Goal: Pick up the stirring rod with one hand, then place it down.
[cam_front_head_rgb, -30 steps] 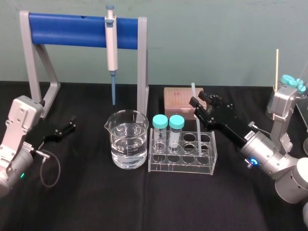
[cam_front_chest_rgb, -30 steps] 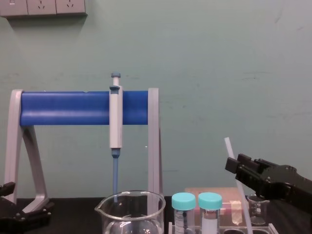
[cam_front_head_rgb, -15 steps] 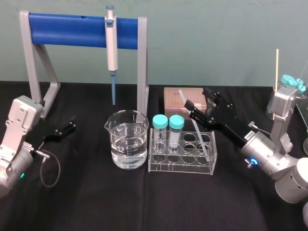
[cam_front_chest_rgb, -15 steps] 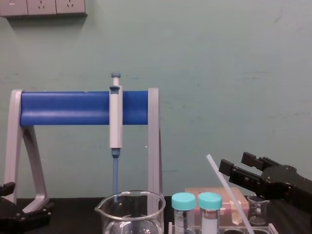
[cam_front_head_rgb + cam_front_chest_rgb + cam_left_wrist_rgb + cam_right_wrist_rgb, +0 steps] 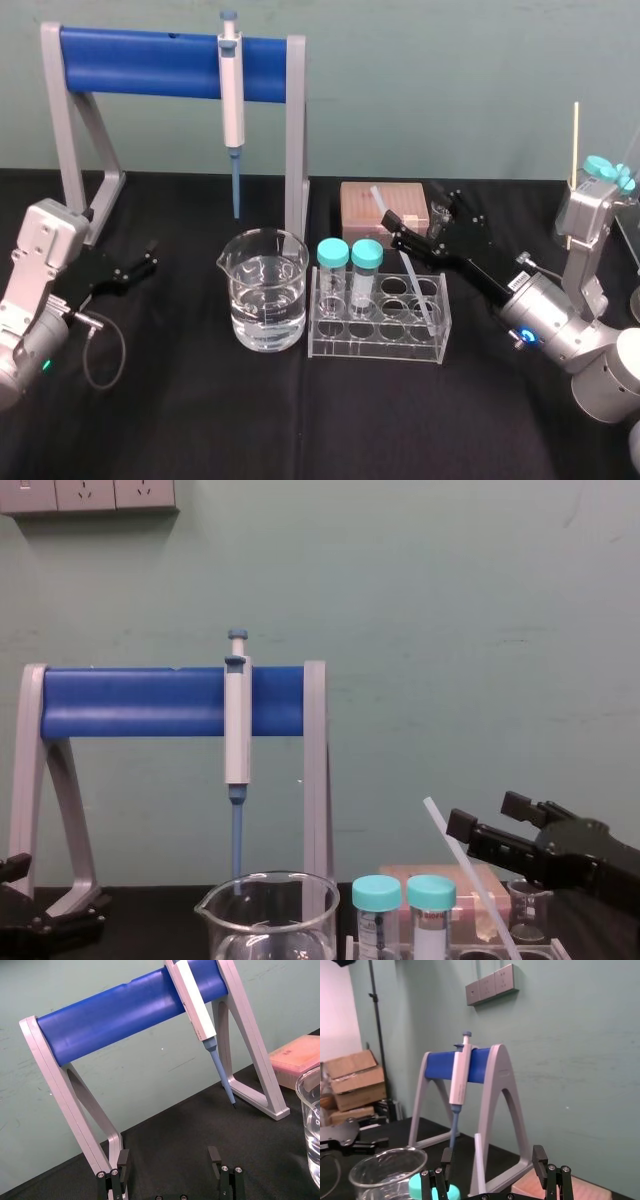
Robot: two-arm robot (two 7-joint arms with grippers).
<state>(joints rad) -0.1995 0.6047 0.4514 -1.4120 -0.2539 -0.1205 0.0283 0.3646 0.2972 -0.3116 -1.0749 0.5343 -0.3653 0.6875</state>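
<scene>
The stirring rod (image 5: 405, 262) is a thin translucent-white stick. Its lower end stands in a right-hand hole of the clear tube rack (image 5: 330, 345), and it leans up and to the left. In the chest view the stirring rod (image 5: 468, 875) slants the same way. My right gripper (image 5: 418, 212) is open behind the rack, level with the rod's upper part. In the right wrist view the rod (image 5: 479, 1160) rises between the spread fingers of the right gripper (image 5: 492, 1156), nearer one finger, with a gap on both sides. My left gripper (image 5: 148, 258) rests open at the far left with nothing in it.
A white-and-blue pipette (image 5: 231, 100) hangs on the grey and blue stand (image 5: 140, 62) at the back. A glass beaker (image 5: 266, 300) of water stands left of the rack, which holds two teal-capped tubes (image 5: 332, 252). A pink box (image 5: 362, 200) lies behind the rack.
My right gripper has opened and let go of the rod. The rod, held nearly upright a second ago, has tipped left and now leans in the rack.
</scene>
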